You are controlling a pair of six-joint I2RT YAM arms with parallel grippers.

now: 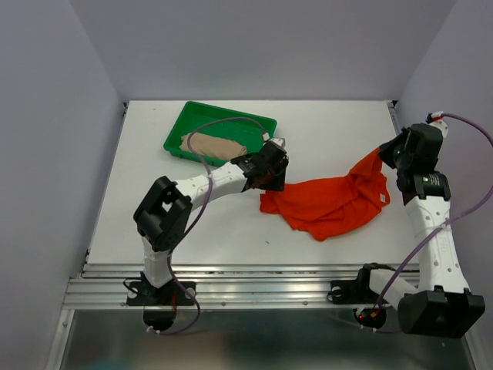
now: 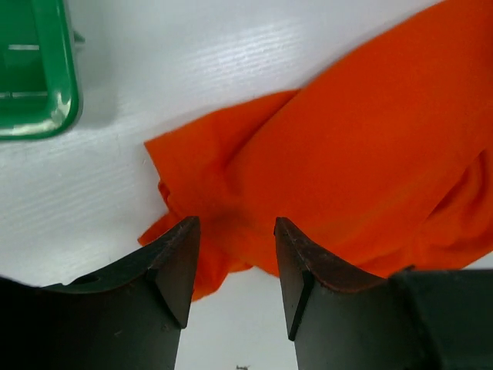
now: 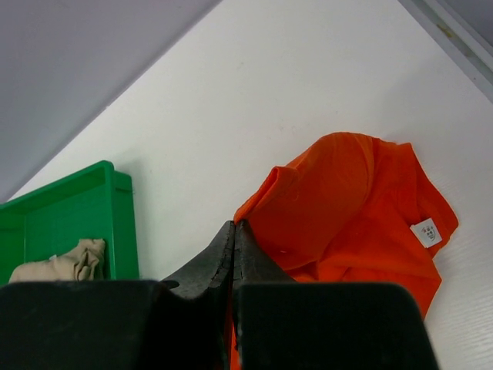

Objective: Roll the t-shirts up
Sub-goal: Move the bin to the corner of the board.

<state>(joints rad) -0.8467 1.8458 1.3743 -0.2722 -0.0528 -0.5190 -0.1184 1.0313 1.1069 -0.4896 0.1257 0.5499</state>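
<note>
Left tool (image 2: 235, 231): spread, poised over orange shirt (image 1: 327, 204) edge.
Right tool (image 3: 233, 231): pressed together, pinching orange shirt corner, lifted off desk (image 1: 323, 131).
Beige shirt (image 1: 214, 146): lying in green tray (image 1: 231, 117).

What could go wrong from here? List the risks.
1. The right pincer is shut on only an edge of the orange t-shirt; pulling may slip it free.
2. The left pincer is open over bunched folds, so it might pinch several layers and leave the shirt crumpled.
3. The green tray sits close to the left arm; a sweep could nudge it.
</note>
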